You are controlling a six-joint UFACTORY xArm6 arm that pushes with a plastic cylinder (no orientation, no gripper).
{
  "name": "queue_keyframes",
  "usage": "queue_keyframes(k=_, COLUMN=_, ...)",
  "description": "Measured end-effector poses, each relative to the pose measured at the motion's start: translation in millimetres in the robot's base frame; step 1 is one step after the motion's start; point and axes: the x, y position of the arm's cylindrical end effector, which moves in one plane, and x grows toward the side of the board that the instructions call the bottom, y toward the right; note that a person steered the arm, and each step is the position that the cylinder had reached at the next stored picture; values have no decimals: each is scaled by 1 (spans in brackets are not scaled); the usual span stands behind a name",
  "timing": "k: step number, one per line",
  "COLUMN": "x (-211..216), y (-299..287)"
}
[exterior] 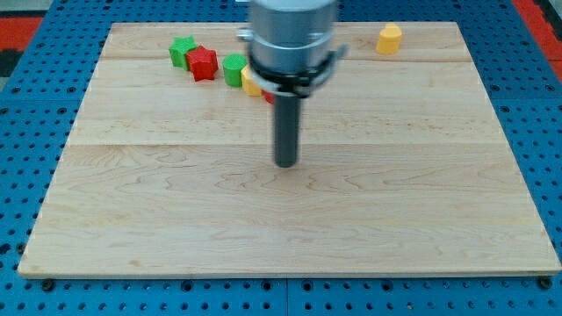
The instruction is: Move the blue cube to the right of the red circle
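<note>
My tip [286, 163] rests on the wooden board [281, 219] near its middle. No blue cube shows; the arm's grey body [291, 39] hides part of the board's top. A sliver of a red block [268, 96] peeks out at the rod's left, its shape hidden. It lies above and left of my tip, apart from it.
Along the top left lie a green star [182, 50], a red star [202, 63], a green cylinder [234, 68] and a partly hidden yellow block [250, 84]. A yellow block [389, 39] sits at the top right. Blue pegboard [26, 175] surrounds the board.
</note>
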Motion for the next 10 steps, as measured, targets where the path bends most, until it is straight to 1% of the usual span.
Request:
queue_keyframes(k=1, x=-33, y=34)
queue_keyframes(k=2, x=-128, y=98)
queue_keyframes(k=3, x=-173, y=71)
queue_keyframes(k=4, x=-233, y=76)
queue_keyframes(k=5, x=-227, y=-10)
queue_keyframes(k=6, x=-224, y=-31)
queue_keyframes(k=8, x=-225, y=-22)
queue_keyframes(k=9, x=-230, y=20)
queue_keyframes(k=10, x=-217, y=39)
